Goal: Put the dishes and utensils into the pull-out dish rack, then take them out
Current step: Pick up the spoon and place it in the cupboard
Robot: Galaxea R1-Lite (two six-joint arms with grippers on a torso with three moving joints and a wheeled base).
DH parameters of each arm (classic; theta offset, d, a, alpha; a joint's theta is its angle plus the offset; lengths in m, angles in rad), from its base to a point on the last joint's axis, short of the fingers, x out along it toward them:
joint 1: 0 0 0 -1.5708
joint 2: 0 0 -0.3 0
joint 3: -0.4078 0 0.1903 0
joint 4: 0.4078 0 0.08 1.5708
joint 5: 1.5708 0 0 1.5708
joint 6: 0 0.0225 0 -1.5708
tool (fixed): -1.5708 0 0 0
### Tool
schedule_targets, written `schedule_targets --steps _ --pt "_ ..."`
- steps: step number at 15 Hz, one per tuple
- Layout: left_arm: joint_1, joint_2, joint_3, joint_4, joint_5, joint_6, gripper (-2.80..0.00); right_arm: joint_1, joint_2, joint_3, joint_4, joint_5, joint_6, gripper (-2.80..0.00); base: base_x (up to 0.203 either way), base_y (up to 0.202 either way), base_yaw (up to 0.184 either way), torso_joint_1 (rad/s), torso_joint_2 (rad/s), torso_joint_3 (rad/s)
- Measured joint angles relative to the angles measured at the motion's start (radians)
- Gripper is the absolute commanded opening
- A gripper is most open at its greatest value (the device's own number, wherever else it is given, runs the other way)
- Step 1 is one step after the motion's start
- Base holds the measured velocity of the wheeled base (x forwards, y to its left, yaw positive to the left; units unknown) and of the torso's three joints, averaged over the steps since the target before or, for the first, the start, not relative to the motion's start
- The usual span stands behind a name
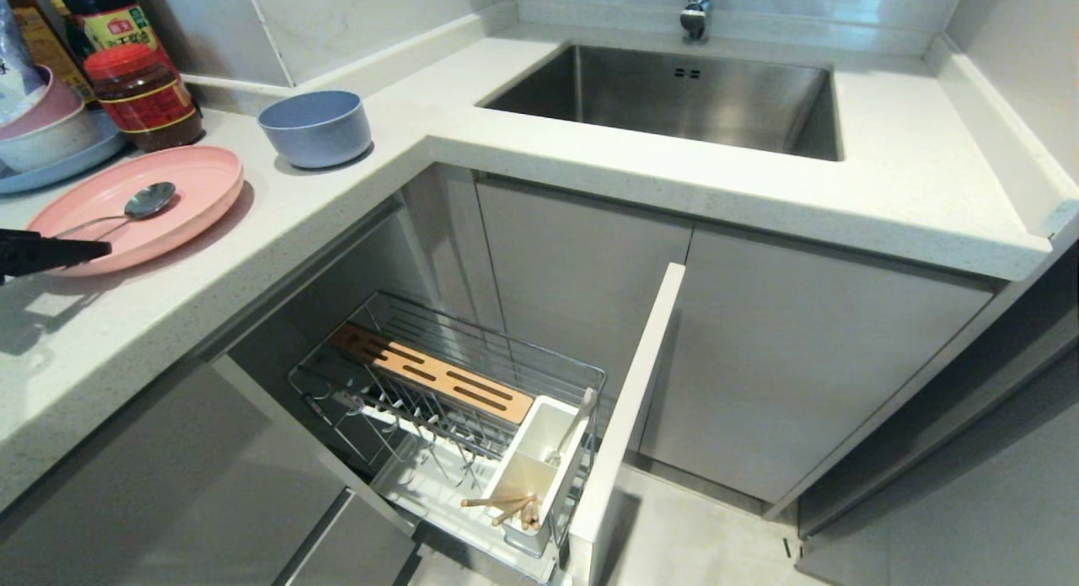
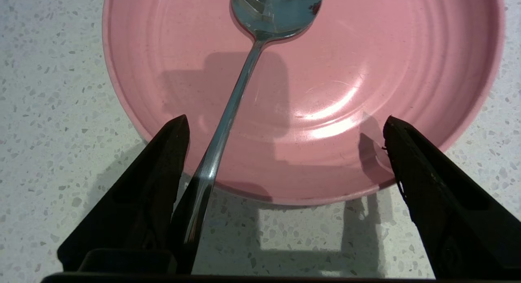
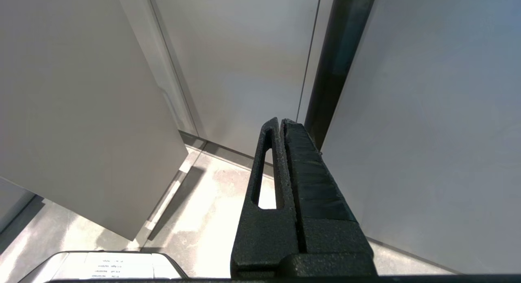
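A: Left gripper [image 2: 285, 152], fingers [image 2: 163, 185] spread wide, grasping nothing; where is the spoon [image 2: 228, 112]?
B: Between the fingers, beside one; bowl end on the pink plate [image 2: 366, 71], handle over its rim.
A: Plate position?
B: On the counter [image 1: 590, 160], left edge of frame; blue-grey bowl [image 1: 316, 126] beyond it.
A: Remainder?
B: Chopsticks [image 1: 506, 508] in the pull-out dish rack [image 1: 447, 392], lower centre. Right gripper [image 3: 281, 130]: fingers closed, empty.

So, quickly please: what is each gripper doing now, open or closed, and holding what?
Left gripper: open, holding nothing; the spoon lies free on the pink plate.
Right gripper: closed, empty, parked near the cabinet doors.
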Motion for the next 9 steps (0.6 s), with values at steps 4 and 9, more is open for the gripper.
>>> schedule_targets --steps 4,9 --pt "-0.001 0.005 0.0 0.0 0.001 0.001 0.0 0.0 0.0 0.0 0.0 0.0 0.0 -2.8 0.0 0.0 0.0 0.0 0.0 0.0" --pt "-0.002 0.009 -0.001 0.001 0.001 0.002 -2.8 0.0 0.0 0.0 0.0 0.0 0.0 -2.8 0.0 0.0 0.0 0.0 0.0 0.0"
